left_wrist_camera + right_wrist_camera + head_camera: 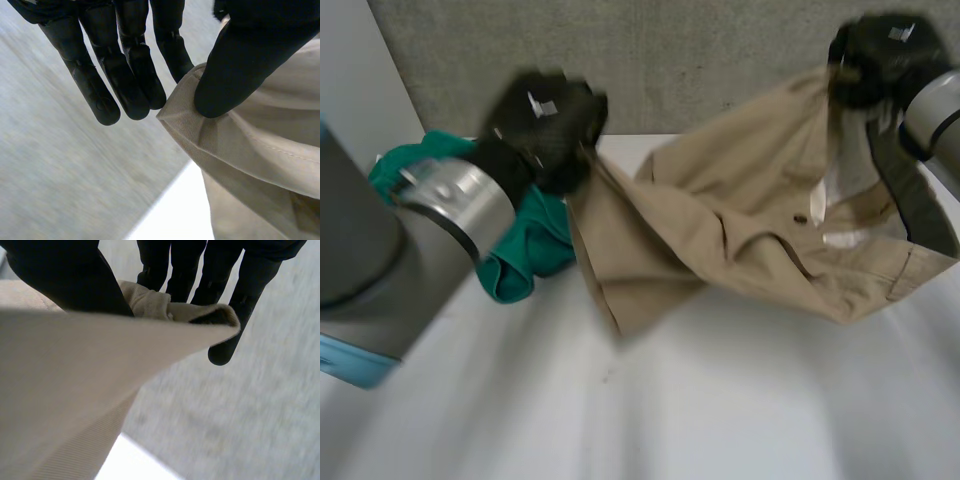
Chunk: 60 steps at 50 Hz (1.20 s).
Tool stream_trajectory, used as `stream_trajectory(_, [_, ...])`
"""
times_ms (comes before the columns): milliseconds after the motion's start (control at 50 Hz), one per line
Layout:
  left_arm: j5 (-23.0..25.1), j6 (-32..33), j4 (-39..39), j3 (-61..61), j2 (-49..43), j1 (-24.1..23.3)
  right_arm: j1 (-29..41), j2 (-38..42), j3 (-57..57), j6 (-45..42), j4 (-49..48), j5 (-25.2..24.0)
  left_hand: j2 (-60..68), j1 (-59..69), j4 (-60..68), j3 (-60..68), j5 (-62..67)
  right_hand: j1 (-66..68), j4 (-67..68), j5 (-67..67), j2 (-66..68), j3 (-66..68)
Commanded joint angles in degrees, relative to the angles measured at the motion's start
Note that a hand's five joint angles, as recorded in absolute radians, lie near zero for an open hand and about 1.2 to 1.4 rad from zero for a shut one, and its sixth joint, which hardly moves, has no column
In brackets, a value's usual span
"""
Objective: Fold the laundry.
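White counter (670,400): green cloth (525,255) is bunched at far left, by wall. Tan trousers (720,230) are held above counter; contact w/ surface can't be told.

Left hand (545,122) raised, pinching, right hand (880,58) raised, pinching

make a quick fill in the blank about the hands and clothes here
1. The left hand pinches the tan garment by an edge, between fingers and ____.
2. The right hand pinches the same garment over a ____ table.
3. A crumpled ____ cloth lies beside the left arm.
Missing words: thumb, white, green.
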Motion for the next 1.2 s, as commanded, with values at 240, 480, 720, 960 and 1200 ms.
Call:
stream_trajectory(240, [-10.2,0.0,-6.7,0.6,-10.1,-3.4,2.5,8.2,-1.2,-15.0,12.7,13.1,-50.3,-46.6,-50.3,-49.9,-46.9,-53.3,-58.7,-58.2,-57.5,-58.2])
stream_trajectory(480, [-3.5,-2.2,-8.1,-8.9,-3.3,-2.9,0.7,-14.7,25.8,-38.9,28.8,-1.7,-47.5,-43.7,-47.4,-47.1,-44.1,-48.1,-53.5,-53.0,-52.2,-53.0])
stream_trajectory(720, [-7.8,0.3,-3.6,-5.3,-16.5,-2.7,0.4,-12.5,44.7,-42.6,13.1,-2.4,-36.5,-32.8,-36.5,-36.1,-33.2,-39.6,-45.1,-44.6,-43.8,-44.6])
stream_trajectory(960, [-4.3,1.2,-3.0,-2.8,-21.2,-3.9,-2.0,-7.1,48.5,-41.3,-1.6,-0.2,11.1,14.9,11.2,11.6,14.5,16.6,11.2,11.7,12.4,11.7])
stream_trajectory(1200, [-10.0,-0.2,-3.2,-4.7,-0.4,-3.8,-4.6,-27.3,39.3,-29.7,6.0,-2.2,11.2,15.0,11.3,11.6,14.6,16.7,11.3,11.8,12.5,11.8])
